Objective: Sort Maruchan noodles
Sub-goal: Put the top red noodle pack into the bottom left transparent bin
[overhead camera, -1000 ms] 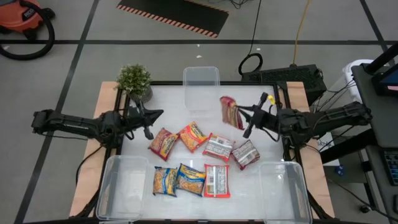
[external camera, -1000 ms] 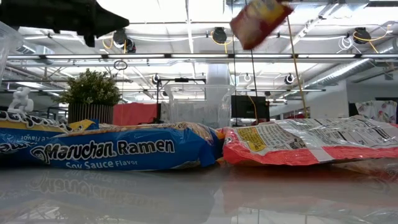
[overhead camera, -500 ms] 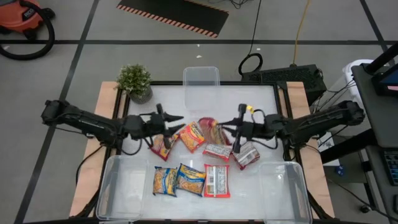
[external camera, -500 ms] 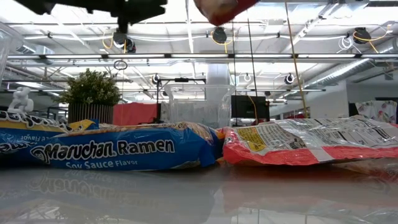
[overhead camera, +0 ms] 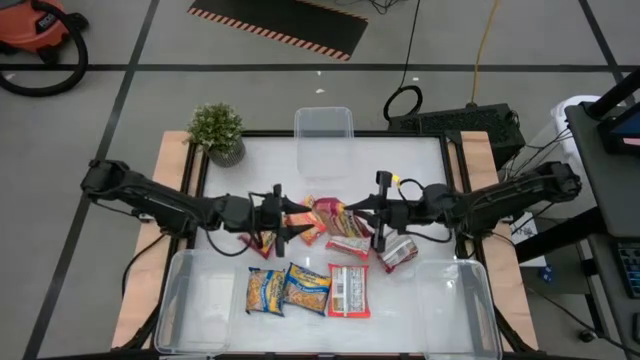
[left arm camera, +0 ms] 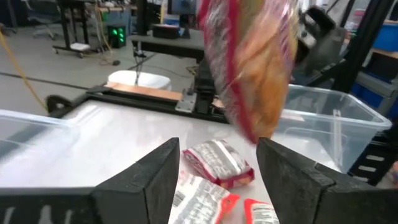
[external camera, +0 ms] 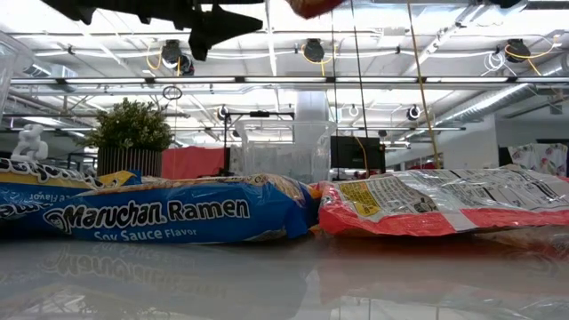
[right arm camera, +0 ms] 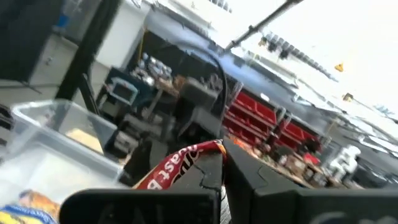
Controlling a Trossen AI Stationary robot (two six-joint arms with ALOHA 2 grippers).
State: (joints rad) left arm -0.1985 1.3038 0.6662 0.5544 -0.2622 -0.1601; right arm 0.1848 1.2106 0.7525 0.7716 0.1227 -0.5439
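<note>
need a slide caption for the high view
Right gripper holds a red packet above the table's middle, facing the open left gripper; seven packets lie below.

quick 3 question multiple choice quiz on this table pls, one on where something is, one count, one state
1. Where does the potted plant stand?
A) at the table's far left corner
B) in the middle of the table
C) at its near right corner

2. How many yellow-blue packets lie on the table?
A) none
B) two
C) five

3. What is the right pincer doing?
A) open over bare table
B) shut on a red packet held up in the air
C) pressing on the plant

Answers:
1 A, the high view shows it at that corner.
2 B, the pair lies side by side near the table's near edge.
3 B, the left wrist view shows the packet hanging clear of the table.
</note>
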